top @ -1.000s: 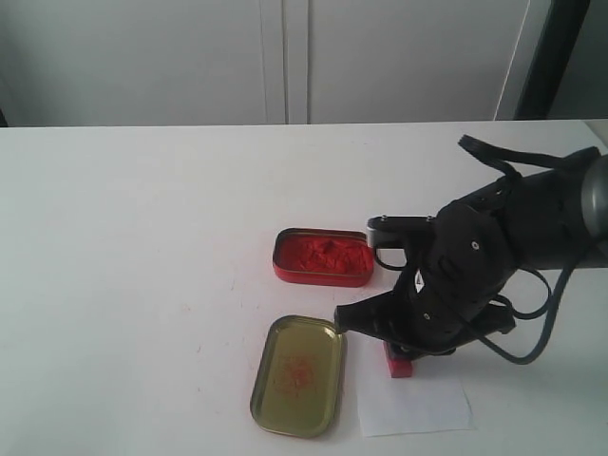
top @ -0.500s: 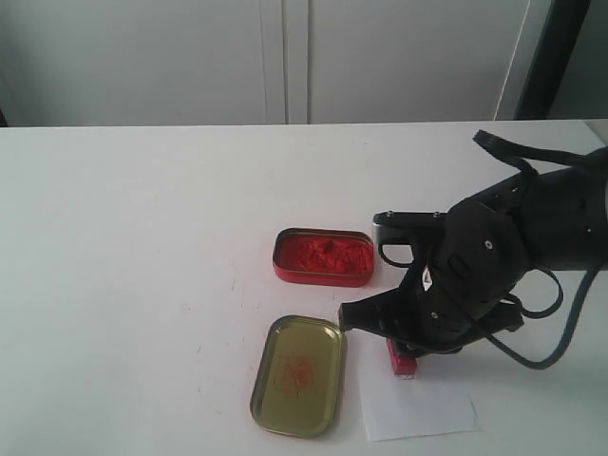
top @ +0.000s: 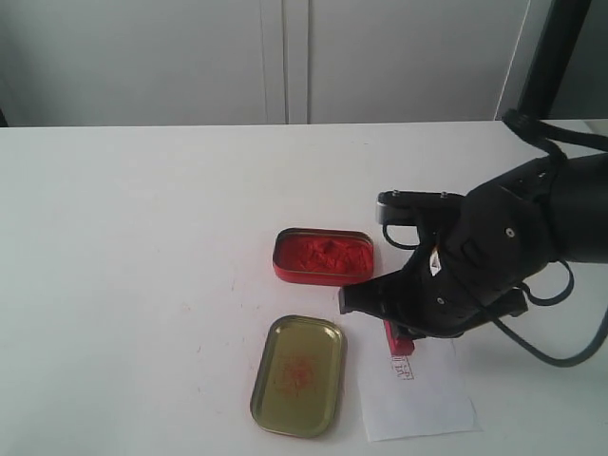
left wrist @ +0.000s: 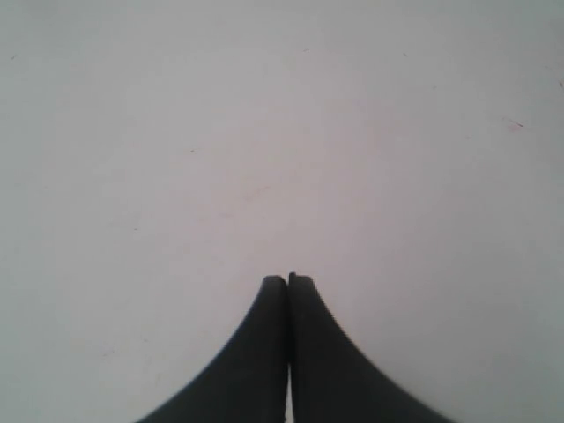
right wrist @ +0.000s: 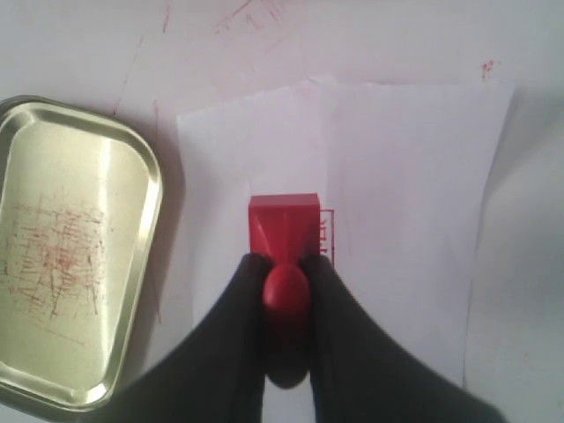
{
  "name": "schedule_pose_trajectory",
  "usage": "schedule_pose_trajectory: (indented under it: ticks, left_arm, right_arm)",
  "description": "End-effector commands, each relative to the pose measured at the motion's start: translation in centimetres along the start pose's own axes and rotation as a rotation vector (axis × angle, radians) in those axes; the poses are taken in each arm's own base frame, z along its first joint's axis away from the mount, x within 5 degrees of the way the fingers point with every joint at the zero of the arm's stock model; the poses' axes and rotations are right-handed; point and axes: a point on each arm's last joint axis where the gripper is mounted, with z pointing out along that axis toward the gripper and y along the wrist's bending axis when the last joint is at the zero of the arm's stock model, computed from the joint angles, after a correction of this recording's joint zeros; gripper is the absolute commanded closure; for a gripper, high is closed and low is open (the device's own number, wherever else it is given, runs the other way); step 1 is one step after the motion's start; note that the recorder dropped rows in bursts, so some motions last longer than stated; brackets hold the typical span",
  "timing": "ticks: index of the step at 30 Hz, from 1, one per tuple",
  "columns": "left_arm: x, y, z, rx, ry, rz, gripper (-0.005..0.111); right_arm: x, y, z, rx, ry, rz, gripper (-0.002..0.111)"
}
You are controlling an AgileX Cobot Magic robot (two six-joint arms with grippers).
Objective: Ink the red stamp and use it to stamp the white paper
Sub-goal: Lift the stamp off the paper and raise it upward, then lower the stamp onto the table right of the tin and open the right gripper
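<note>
My right gripper point(top: 399, 334) point(right wrist: 284, 266) is shut on the stubby handle of the red stamp point(top: 396, 340) point(right wrist: 284, 226), with its square base pointing down. The stamp hangs just over the white paper point(top: 423, 401) point(right wrist: 397, 176). A small red print point(top: 402, 369) point(right wrist: 329, 233) shows on the paper beside the stamp's base. Over bare white table, my left gripper point(left wrist: 288, 280) is shut with nothing in it; the exterior view does not show it.
An open red tin of red ink paste point(top: 323, 256) sits just beyond the stamp. A gold lid with red smears point(top: 297, 375) point(right wrist: 66, 256) lies left of the paper. The paper reaches close to the table's front edge.
My right gripper has lifted the stamp off the paper. A red print now shows where the stamp stood.
</note>
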Motion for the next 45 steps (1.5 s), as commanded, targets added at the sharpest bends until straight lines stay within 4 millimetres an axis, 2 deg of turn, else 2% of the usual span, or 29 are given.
schedule_pose_trajectory:
  ticks: [1,13,20,32,38,45]
  left_arm:
    - [0.4,0.0,0.1,0.001,0.02,-0.002,0.107]
    - [0.4,0.0,0.1,0.001,0.02,-0.002,0.107]
    - [0.4,0.0,0.1,0.001,0.02,-0.002,0.107]
    - [0.4,0.0,0.1,0.001,0.02,-0.002,0.107]
    - [0.4,0.0,0.1,0.001,0.02,-0.002,0.107]
    - [0.4,0.0,0.1,0.001,0.02,-0.002,0.107]
  right_arm:
    - [-0.2,-0.1,-0.6,-0.005,-0.025,-0.004,0.108]
    - [-0.4,0.1,-1.5,-0.038,-0.071,0.002,0.108]
    - [-1.9,0.7,-2.5,-0.135,-0.097,0.006,0.108]
    - [-5.3,-3.7,-3.8,-0.409,-0.161,0.146,0.108]
    - [-6.0,-5.3,-3.1,-0.491,-0.161,0.205,0.108]
    - [-6.6,-5.8,-2.1,-0.646,-0.159,0.226,0.108]
